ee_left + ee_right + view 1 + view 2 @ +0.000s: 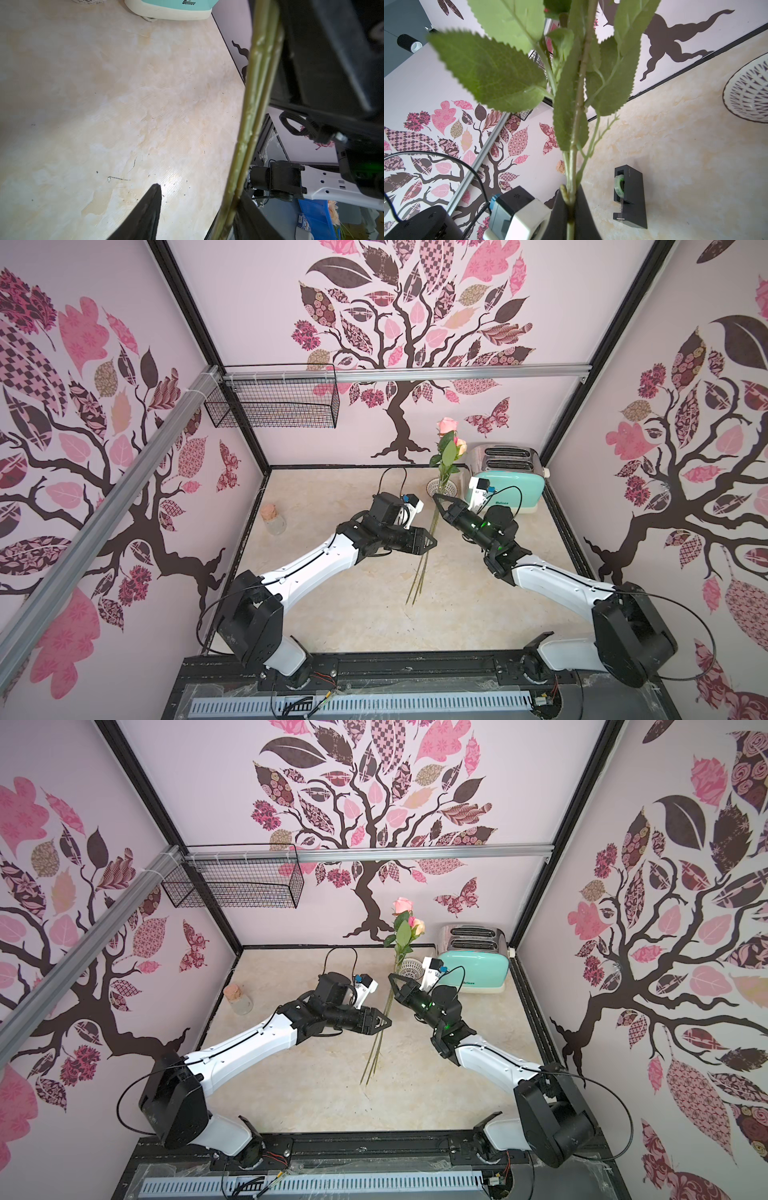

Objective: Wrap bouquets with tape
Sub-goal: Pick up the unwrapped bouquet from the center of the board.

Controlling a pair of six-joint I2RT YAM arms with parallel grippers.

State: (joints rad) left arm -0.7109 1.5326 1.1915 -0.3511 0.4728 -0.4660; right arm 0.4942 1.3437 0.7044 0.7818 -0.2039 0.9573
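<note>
Pinching the bouquets (448, 452) in the right end effector (438, 499), shut tight on the stems just in front of the white mesh bowl (745, 97), holding them blooms-up. Bracketing the lower stems with the left end effector (432, 541), jaws apart, nearer the robot than the bowl. Looks like the gathering step, with no taping yet. Spot the tape (619, 185) on the surface (332, 572), apart from the bowl, untouched. Next up, probably: a firm low pinch without splaying the stems. Reaching in with both arms, elbows out, wrists converging.
</note>
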